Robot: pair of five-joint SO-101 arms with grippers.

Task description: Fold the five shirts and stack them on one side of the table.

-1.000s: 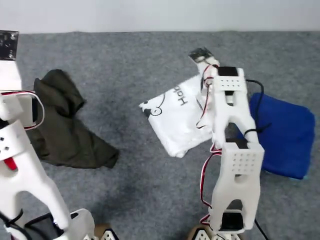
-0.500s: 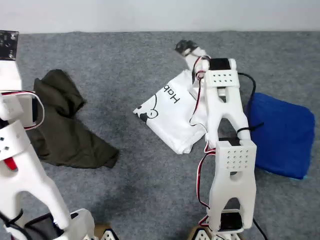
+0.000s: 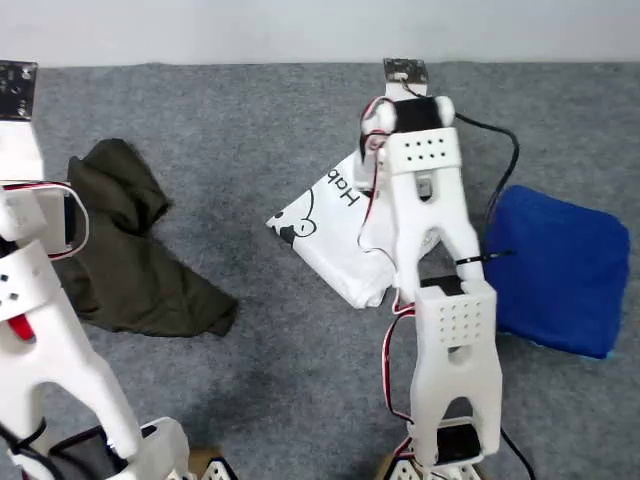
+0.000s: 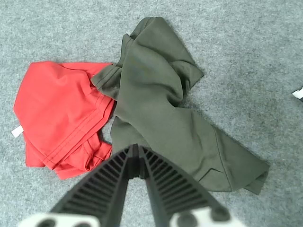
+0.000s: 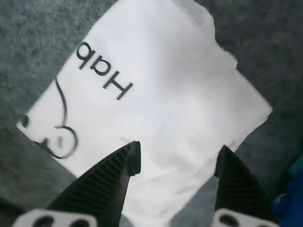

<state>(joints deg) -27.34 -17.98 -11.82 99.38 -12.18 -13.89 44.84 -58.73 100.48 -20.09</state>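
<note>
Four shirts are visible: one white shirt (image 3: 330, 238), one blue shirt (image 3: 568, 268), one olive shirt (image 3: 135, 272), one red shirt (image 4: 61, 118).

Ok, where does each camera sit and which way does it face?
High: fixed above the table, looking down; left arm by the olive shirt, right arm over the white shirt.
Left wrist: on left arm, looking down past shut jaws at the olive shirt and red shirt.
Right wrist: on right arm, looking down between open jaws at the white shirt.
Shared: olive shirt, high and left wrist; white shirt, high and right wrist.
</note>
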